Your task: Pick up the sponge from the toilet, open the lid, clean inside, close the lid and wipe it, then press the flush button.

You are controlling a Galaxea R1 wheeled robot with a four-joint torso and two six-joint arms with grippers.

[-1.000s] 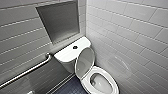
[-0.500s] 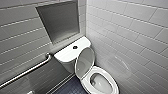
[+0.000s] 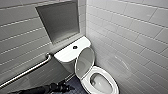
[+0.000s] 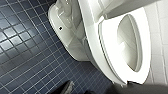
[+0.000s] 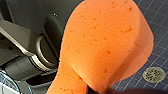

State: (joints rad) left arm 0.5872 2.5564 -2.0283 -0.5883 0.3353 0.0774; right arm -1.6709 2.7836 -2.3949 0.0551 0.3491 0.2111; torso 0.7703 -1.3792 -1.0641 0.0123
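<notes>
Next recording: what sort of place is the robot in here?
A bathroom, probably an accessible toilet stall: a white glossy ceramic toilet with its white oval plastic lid raised, a metal grab bar on the grey tiled wall, and a dark blue small-tiled floor.

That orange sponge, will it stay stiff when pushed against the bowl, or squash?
Probably squashes: the sponge looks like open foam, pitted with small holes, and its face bulges in a curve. Likely light for its size. Its matte, rough surface should not slip easily.

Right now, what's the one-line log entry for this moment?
lid: up | right gripper: holding sponge | flush button: on tank top | left gripper: low beside toilet
</notes>
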